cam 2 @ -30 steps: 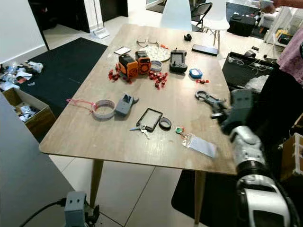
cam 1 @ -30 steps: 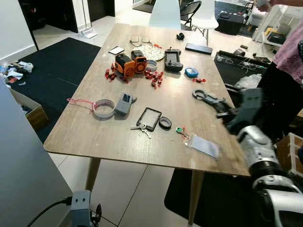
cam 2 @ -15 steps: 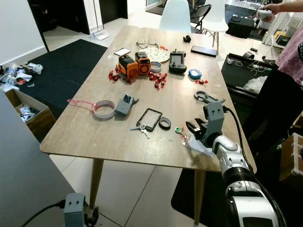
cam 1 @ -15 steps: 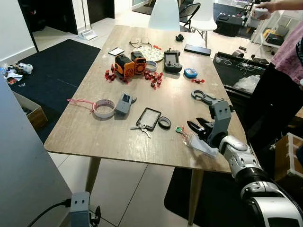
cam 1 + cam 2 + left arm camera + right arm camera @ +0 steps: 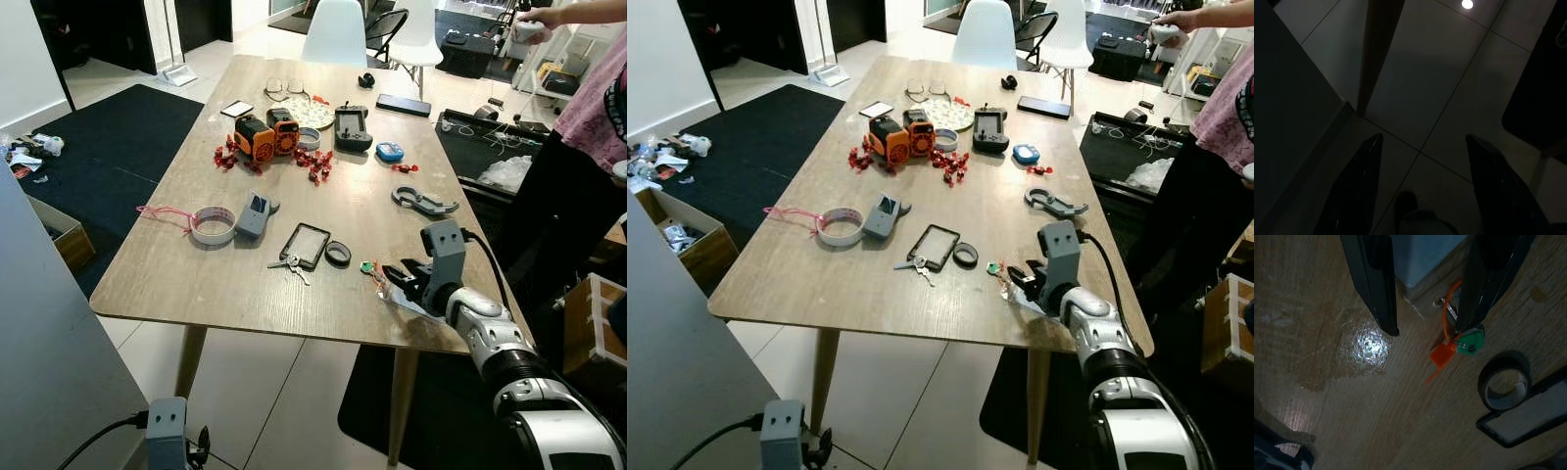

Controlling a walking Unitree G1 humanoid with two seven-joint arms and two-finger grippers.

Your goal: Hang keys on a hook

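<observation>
Hanging idle below the table's edge, the left gripper (image 5: 1422, 186) is parted over dim floor tiles. On the wooden table (image 5: 196, 279) lie a roll of tape (image 5: 213, 224), then the keys (image 5: 290, 264) beside a black-framed card (image 5: 307, 244) and a small black ring (image 5: 339, 254). Further right, the right gripper (image 5: 1425, 328) rests low with fingers spread, holding nothing, astride a green tag (image 5: 1469, 341) and clear badge holder (image 5: 1031, 300).
</observation>
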